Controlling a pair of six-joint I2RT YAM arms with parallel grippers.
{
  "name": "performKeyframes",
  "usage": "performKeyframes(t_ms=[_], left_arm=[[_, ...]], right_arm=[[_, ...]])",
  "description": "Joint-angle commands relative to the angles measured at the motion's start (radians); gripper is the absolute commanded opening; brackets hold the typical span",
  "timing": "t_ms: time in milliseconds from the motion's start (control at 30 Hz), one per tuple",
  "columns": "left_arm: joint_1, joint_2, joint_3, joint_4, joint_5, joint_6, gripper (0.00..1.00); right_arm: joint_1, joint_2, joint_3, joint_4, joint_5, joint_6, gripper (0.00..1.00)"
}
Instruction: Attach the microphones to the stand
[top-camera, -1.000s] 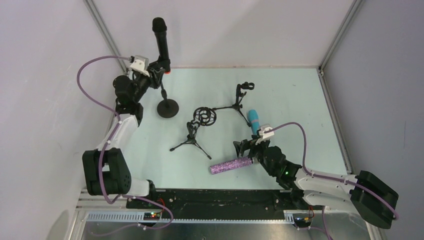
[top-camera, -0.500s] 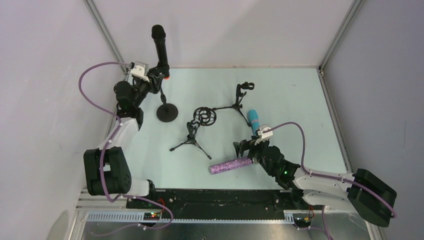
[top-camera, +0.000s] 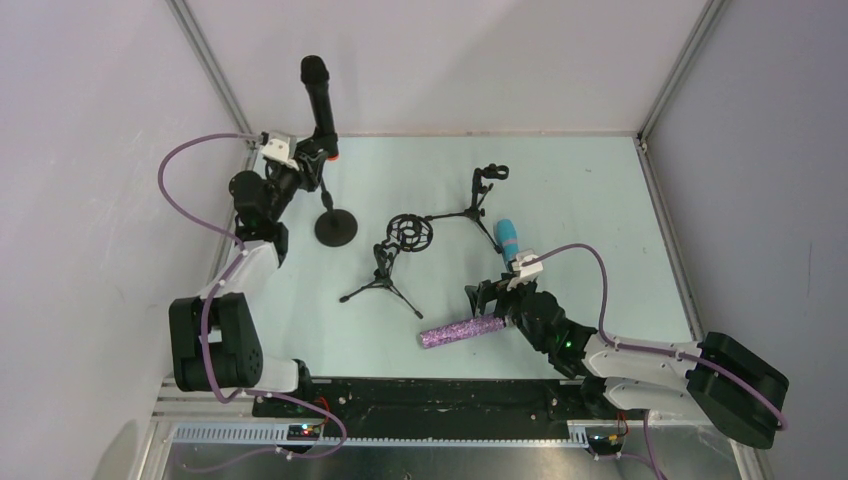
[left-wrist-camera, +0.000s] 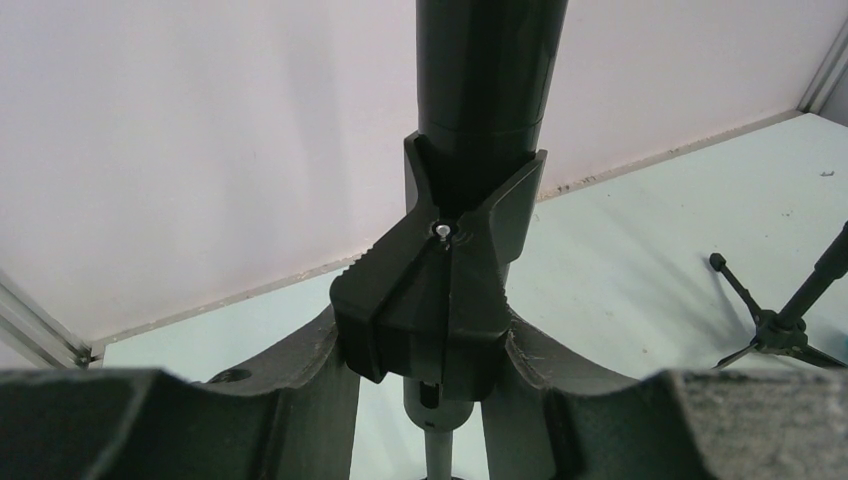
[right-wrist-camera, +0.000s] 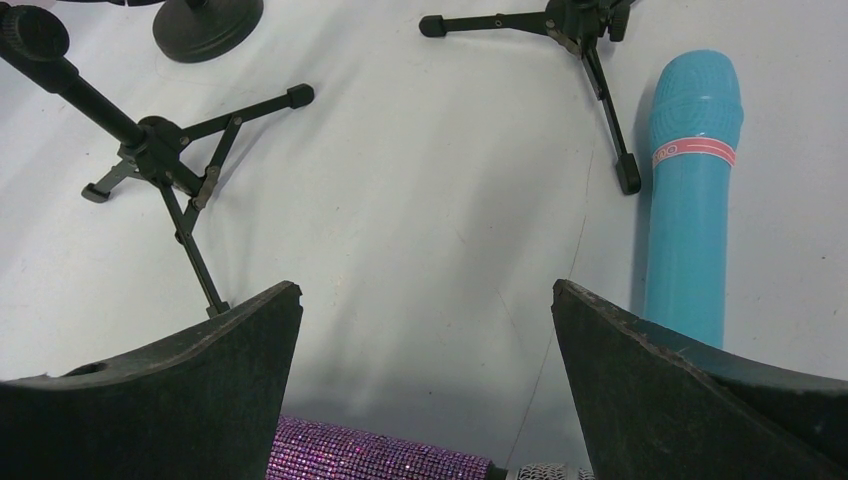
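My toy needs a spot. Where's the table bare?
Bare: the right side, past the light blue microphone; and near left, between the left arm and the ring tripod. Crowded: the middle, around the clip tripod and purple microphone.

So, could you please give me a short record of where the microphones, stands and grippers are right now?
left gripper: shut on the clip of the round-base stand
black microphone: standing in that clip
right gripper: open, above the purple microphone
purple microphone: lying on the table
blue microphone: lying beside the far tripod stand
ring-mount tripod stand: empty
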Motion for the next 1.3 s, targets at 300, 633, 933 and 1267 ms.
performKeyframes(t_ms=[300,633,933,1267], left_arm=[[0.008,-0.071,-0.023,0.129,-0.043,0.001,0.75],[0.008,-0.131,-0.046,0.13,-0.078,-0.01,0.99],[0.008,-0.287,-0.115,0.119,-0.171,-0.039,1.0],[0.008,-0.482,-0.14,-0.115,-0.172,-0.13,1.0]], right_arm=[[-0.003,-0.005,-0.001,0.047,0.011,0.02,1.0],[-0.004,-0.01,0.0,0.053,0.009,0.016,1.0],[-0.016,-0.025,0.011,0.045,0.005,0.033,1.0],[-0.075,-0.061,0.038,-0.046,-0.038,0.109,1.0]])
